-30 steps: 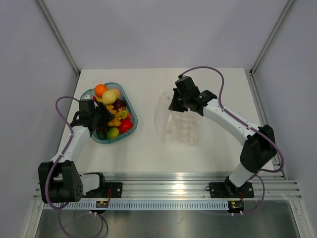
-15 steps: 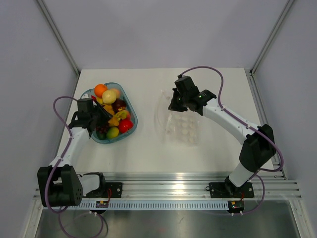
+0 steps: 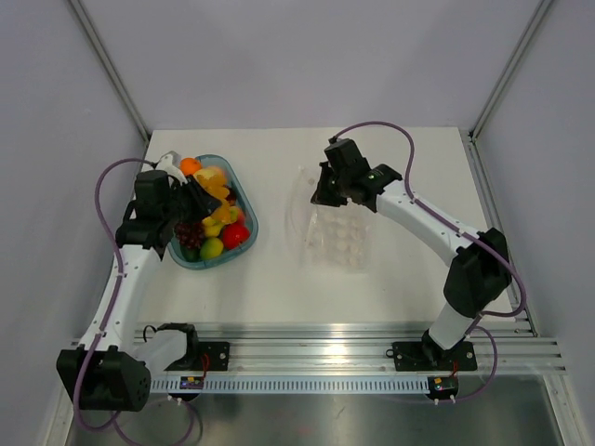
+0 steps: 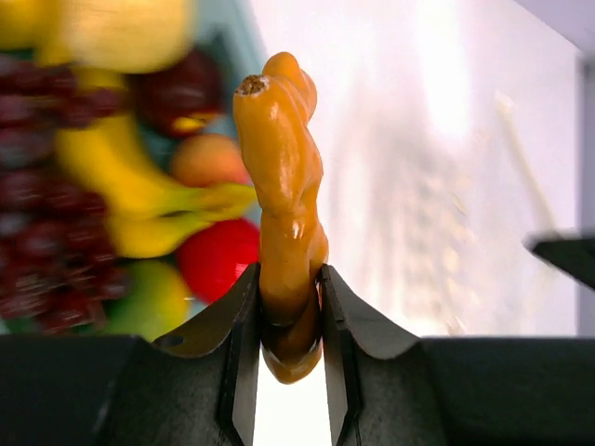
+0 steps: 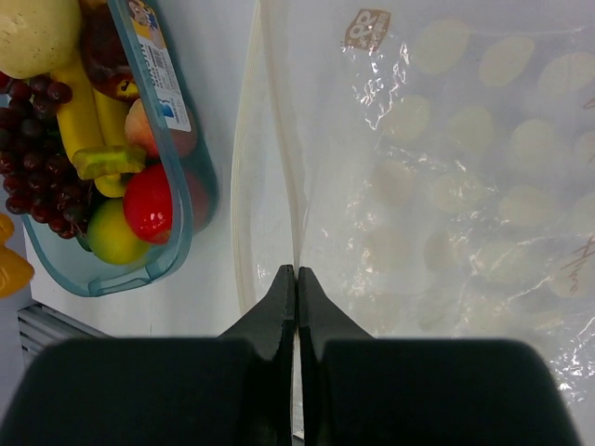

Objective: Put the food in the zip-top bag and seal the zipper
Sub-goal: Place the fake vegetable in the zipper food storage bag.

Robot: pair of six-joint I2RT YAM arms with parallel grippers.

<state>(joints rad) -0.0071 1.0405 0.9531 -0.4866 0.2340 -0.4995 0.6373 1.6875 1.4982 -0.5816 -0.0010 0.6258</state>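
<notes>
- Your left gripper (image 4: 288, 279) is clamped on an orange ginger root toy (image 4: 284, 167), with the fingers squeezing its lower end and the knobbly body standing up between them, above the bowl (image 5: 197, 200).
- The ginger root looks like light, hard, glossy plastic. It should not crush, but that smooth tapered end could slide or swing in the jaws, so a grip nearer the thick middle would probably be safer.
- Your right gripper (image 5: 297, 274) has its fingers pressed together at the mouth edge of the zip-top bag (image 5: 446, 186). It appears to be pinching the film there, on or just beside the zipper (image 5: 290, 186).
- The bag lies on the table (image 3: 279, 279), to the right of the bowl and apart from it, with its mouth side facing the bowl.
- The bag is thin, limp and crinkled. It will likely sag shut or slip free, so hold it by the stiffer zipper strip, not the loose film.
- The rest of the food sits in the bowl: grapes (image 5: 28, 177), bananas (image 5: 88, 130), a red piece (image 5: 149, 204) and a green one (image 5: 116, 237).
- Nothing shows inside the bag, so I judge the filling is at its first piece.
</notes>
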